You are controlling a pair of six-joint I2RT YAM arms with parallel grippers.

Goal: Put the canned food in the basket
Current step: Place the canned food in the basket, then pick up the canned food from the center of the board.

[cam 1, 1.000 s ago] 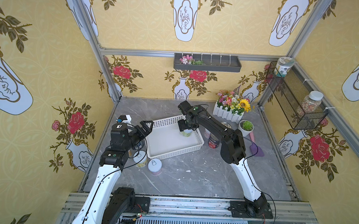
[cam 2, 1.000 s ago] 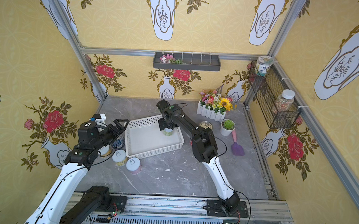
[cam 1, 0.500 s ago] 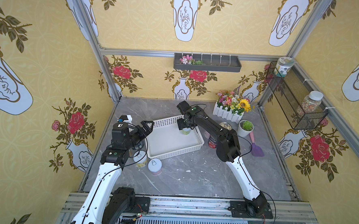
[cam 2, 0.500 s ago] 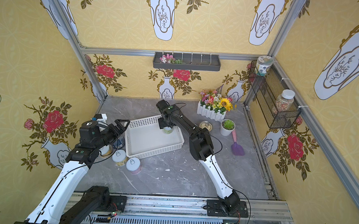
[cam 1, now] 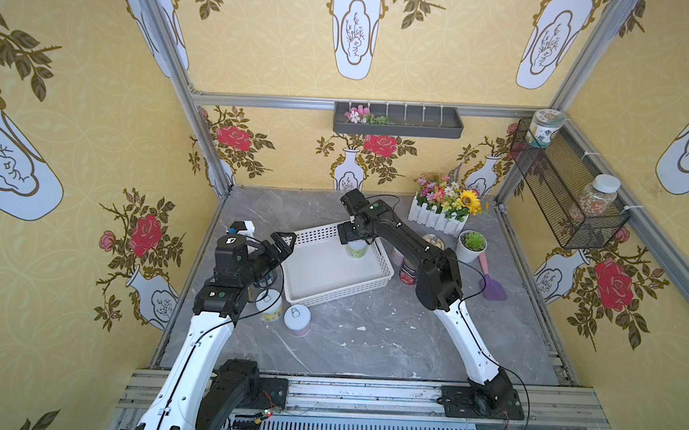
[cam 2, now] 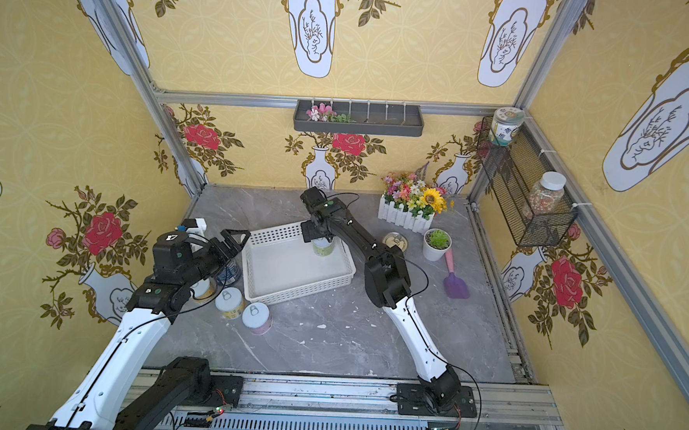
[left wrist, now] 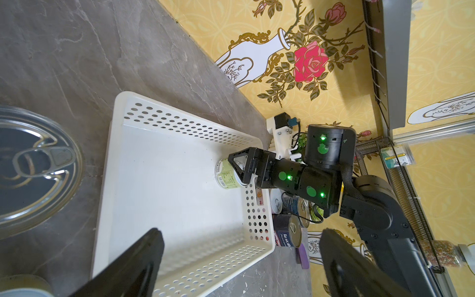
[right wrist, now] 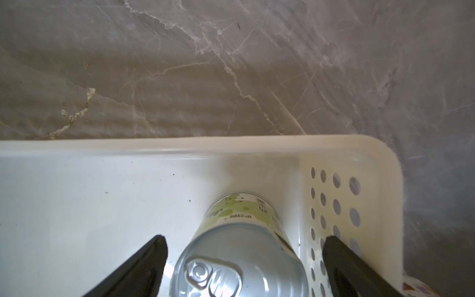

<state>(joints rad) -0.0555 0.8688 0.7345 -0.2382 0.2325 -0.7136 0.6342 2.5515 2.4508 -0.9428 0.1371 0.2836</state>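
Only one tin stands in the basket: the green-labelled tin. It sits upright on the floor in the basket's far corner. In the right wrist view it stands close beside the perforated end wall.

The tin has a plain silver pull-tab lid and a pale label with green patches and small print. The right gripper hangs over it with its jaws spread wide. One finger is on each side of the tin, a gap shows at both, and the gripper holds nothing.

Outside the basket, by its corner nearest the left arm, stand a pale yellow tin and a pink tin, both white-lidded. A dark blue tin just beside that wall is partly hidden beneath the left gripper, whose jaws are wide apart and empty.

Beyond the basket's opposite wall, a red tin and a gold-lidded tin are partly covered by the right arm, which crosses over that wall. Further out from the basket on that side are a succulent pot, a purple spatula and a flower box.
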